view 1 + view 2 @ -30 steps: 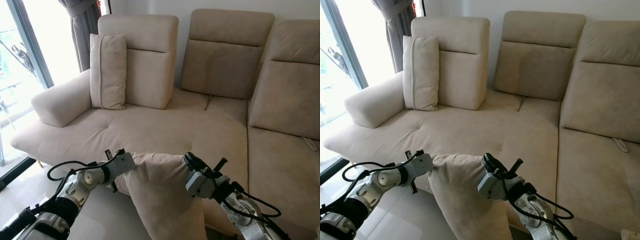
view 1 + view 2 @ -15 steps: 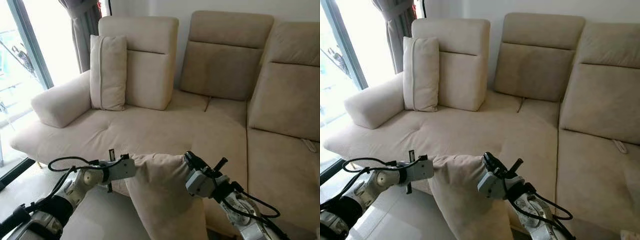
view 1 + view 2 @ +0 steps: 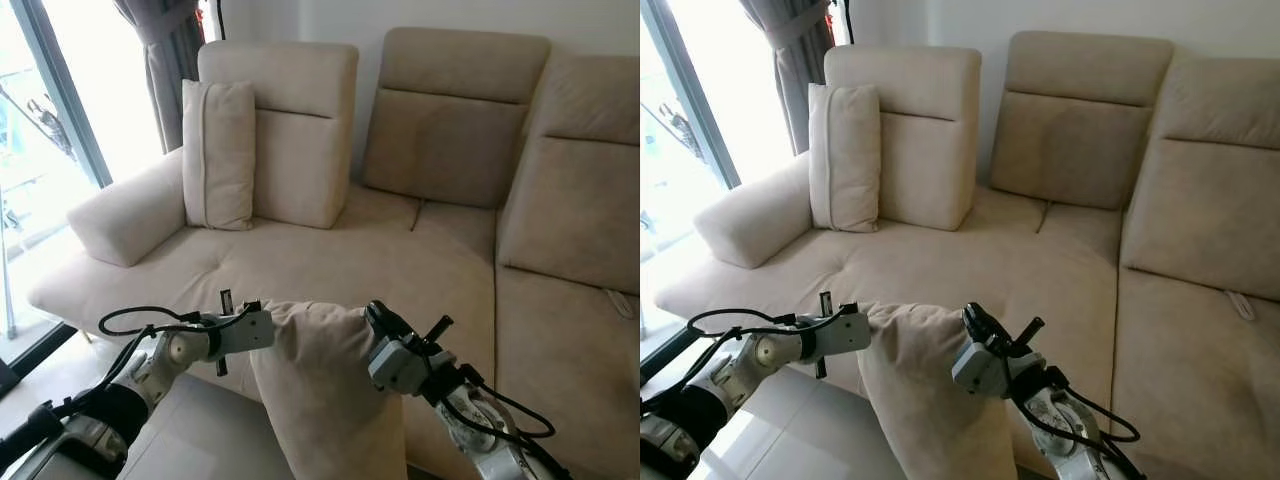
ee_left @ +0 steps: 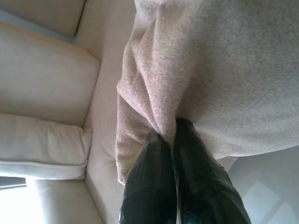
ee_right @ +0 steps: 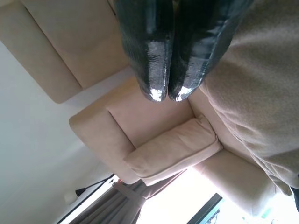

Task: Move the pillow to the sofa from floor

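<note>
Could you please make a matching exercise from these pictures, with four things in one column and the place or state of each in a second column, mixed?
Things:
1. held pillow
2. second pillow
3. curtain
4. left gripper

Places or states:
A. hangs beside the window, behind the sofa's end
B. shut on a fold of cloth
C. hangs between both grippers, in front of the seat
D. stands upright against the backrest, near the armrest

Pairs: 1-C, 2-D, 3-A, 4-B
</note>
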`<state>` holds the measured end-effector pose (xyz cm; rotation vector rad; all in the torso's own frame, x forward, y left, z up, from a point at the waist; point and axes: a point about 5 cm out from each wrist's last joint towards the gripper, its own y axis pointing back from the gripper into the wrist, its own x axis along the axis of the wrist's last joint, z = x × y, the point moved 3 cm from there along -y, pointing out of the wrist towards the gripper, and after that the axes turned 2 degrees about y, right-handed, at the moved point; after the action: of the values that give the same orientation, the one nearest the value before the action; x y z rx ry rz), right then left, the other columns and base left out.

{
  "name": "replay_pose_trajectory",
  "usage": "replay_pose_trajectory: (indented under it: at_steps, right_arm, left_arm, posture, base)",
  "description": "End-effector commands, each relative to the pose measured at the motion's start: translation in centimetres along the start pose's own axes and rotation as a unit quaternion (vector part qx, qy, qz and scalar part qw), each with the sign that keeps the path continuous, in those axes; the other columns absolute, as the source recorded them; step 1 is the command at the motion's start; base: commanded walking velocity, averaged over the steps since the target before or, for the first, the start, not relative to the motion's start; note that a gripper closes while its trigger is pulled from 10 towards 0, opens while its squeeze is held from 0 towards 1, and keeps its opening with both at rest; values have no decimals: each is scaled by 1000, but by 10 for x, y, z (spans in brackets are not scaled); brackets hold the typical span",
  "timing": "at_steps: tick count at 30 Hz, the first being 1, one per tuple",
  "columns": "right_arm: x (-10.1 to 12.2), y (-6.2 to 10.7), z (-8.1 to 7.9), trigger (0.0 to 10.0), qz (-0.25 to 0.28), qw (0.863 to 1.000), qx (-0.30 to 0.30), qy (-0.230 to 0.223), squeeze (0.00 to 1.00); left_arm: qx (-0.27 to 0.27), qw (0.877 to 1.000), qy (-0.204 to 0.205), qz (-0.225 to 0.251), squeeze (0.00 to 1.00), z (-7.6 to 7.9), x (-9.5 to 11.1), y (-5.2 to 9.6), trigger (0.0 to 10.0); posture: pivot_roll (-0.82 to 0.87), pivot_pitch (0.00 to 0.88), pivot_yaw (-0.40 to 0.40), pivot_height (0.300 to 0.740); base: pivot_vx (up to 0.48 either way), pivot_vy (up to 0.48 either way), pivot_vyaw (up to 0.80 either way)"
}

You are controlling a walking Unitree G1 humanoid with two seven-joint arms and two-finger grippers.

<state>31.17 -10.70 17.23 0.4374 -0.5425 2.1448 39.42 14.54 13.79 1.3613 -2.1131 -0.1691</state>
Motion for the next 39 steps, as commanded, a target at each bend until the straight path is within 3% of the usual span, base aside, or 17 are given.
replay_pose_trajectory:
  at_steps: [1,8,27,34,39]
  right_arm:
    - [14,-3,7,10000,28,999,-22,-4,0]
    - [17,-4,7,10000,30,999,-25,-4,0]
    - [18,-6,14,10000,27,999,-43,-9,0]
    - [15,-4,10,10000,16,998,-46,-32,0]
    - [16,-4,9,10000,9,998,-51,-40,0]
  left_arm:
    - [15,999,-28,15,0,-11,8,1,10000]
    - [22,999,-27,28,0,-12,14,-1,10000]
    - [45,996,-18,69,0,-23,30,-4,10000]
    - [46,995,6,84,0,-21,37,-8,10000]
    - [41,994,24,98,0,-15,41,-10,10000]
  posture:
    - [-32,0,42,710]
    - [-40,0,41,740]
    - [-52,0,46,740]
    - [-59,0,55,740]
    - [-59,0,55,740]
  base:
    - [0,0,0]
    - [0,0,0]
    - [0,0,0]
    - [0,0,0]
    - [0,0,-739]
